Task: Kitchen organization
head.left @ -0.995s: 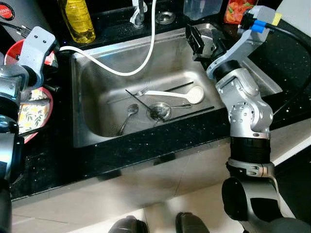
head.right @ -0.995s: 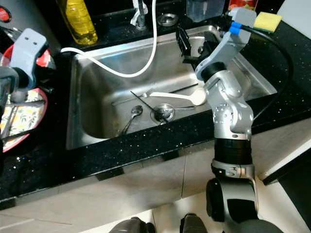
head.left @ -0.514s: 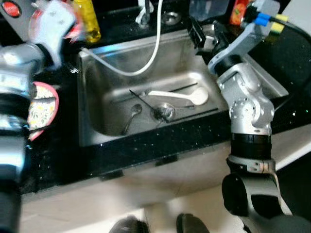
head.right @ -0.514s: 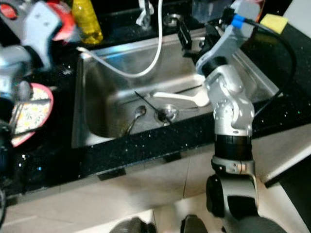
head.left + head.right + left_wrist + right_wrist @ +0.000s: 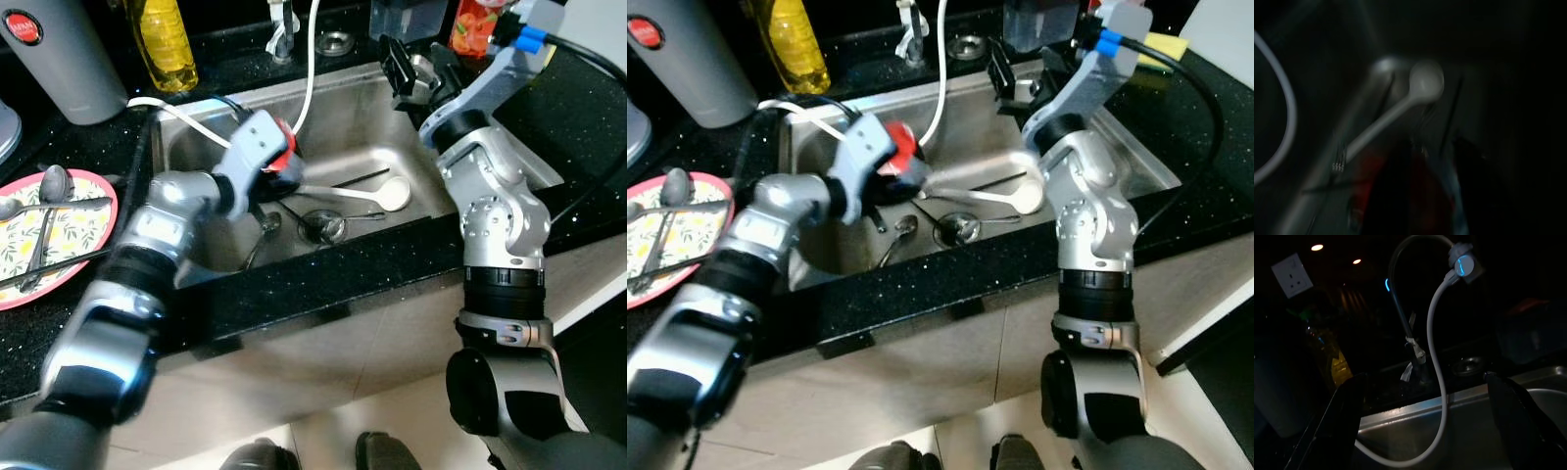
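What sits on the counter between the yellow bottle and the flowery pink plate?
In the left eye view, a tall grey cylinder with a round red label stands between the yellow bottle and the flowery pink plate.

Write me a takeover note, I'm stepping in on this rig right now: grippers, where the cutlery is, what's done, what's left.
Left gripper: down in the sink, just above the white ladle; holding a red item.
Right gripper: open, holding nothing, raised over the sink's right back corner.
In the sink: ladle, metal spoon, black chopsticks near the drain.
Not done: spoons still lie on the floral plate on the left counter.
Left: the red item in the left gripper, then the plate and its cutlery.
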Controlling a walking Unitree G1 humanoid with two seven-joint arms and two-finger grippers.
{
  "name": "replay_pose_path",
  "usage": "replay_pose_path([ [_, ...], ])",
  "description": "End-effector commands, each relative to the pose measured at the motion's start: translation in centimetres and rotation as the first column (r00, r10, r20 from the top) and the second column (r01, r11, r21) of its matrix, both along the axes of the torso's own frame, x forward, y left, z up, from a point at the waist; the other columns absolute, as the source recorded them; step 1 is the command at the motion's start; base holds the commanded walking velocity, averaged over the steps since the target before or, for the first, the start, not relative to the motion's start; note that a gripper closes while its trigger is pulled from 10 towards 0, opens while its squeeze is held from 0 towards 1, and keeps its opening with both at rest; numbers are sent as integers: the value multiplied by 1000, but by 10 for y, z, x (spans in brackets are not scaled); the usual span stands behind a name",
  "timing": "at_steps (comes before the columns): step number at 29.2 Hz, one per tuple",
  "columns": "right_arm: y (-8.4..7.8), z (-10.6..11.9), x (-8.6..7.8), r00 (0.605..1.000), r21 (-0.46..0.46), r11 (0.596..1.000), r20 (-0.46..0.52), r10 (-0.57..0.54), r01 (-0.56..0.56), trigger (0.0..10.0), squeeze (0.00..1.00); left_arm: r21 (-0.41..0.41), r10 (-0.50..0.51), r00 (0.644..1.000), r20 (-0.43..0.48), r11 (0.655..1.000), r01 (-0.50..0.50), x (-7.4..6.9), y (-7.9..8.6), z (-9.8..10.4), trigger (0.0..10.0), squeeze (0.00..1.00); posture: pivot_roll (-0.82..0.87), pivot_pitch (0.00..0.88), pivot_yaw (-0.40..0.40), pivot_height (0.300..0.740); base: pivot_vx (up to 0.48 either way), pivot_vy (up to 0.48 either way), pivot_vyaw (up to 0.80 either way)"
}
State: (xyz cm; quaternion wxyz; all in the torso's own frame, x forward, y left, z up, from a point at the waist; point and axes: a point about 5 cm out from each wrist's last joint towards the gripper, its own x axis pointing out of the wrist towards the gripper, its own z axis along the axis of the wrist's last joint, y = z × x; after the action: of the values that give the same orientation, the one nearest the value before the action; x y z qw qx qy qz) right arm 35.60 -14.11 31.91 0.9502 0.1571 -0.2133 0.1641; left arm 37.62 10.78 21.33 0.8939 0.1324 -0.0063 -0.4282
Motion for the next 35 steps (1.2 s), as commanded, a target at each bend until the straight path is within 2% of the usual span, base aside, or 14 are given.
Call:
replay_pose_path([
  [1,1,1,1,1000,20,1000,14,11,-11,10000,0,-188,-21,992,126,981,45,-11,3,38,10000,992,99,63,71,740,0,0,0],
  [2,1,0,1,1000,23,1000,9,12,-12,10000,0,-225,-30,988,154,972,65,-16,4,46,10000,992,99,63,71,740,0,0,0],
  [3,2,-1,2,1000,23,1000,4,18,-18,10000,0,-254,-25,983,182,965,71,-20,6,54,10000,0,111,65,63,740,0,0,0],
  [7,12,-2,3,999,16,999,7,52,-52,10000,0,-359,142,957,253,932,-44,-30,21,76,10000,0,111,71,70,740,0,0,0],
  [11,15,0,3,998,45,997,22,67,-68,10000,0,-359,520,842,144,820,-445,-21,48,69,10000,0,144,54,62,740,0,0,0],
  [13,15,0,3,998,45,997,22,67,-68,10000,0,-359,520,842,144,820,-445,-21,48,69,10000,0,144,54,62,740,0,0,0],
  [15,22,-9,3,997,45,996,-1,79,-79,10000,0,-283,632,747,205,769,-573,-34,56,59,10000,0,175,52,37,740,0,0,0],
  [16,22,-9,3,997,45,996,-1,79,-79,10000,0,-283,632,747,205,769,-573,-34,56,59,10000,0,175,52,37,740,0,0,0],
  [18,37,-17,1,993,32,993,-13,118,-118,10000,0,-348,703,687,184,700,-623,-67,55,57,10000,0,186,47,53,740,0,0,0],
  [24,41,-17,-3,993,40,992,2,118,-118,10000,0,-356,698,682,218,707,-611,-88,57,60,10000,0,198,39,45,740,0,0,0],
  [28,43,-16,-3,990,31,990,3,139,-139,10000,0,-366,874,462,152,484,-795,-93,96,60,10000,0,219,50,30,740,0,0,0],
  [30,43,-16,-3,990,28,989,6,142,-143,10000,0,-360,889,434,148,457,-813,-94,102,58,10000,0,219,50,30,740,0,0,0],
  [34,42,-14,-2,992,37,992,23,124,-124,10000,0,-357,949,308,72,313,-880,-102,133,54,10000,0,240,14,23,740,0,0,0],
  [35,42,-14,-2,992,37,992,23,124,-124,10000,0,-357,949,308,72,313,-880,-102,133,54,10000,0,240,14,23,740,0,0,0],
])
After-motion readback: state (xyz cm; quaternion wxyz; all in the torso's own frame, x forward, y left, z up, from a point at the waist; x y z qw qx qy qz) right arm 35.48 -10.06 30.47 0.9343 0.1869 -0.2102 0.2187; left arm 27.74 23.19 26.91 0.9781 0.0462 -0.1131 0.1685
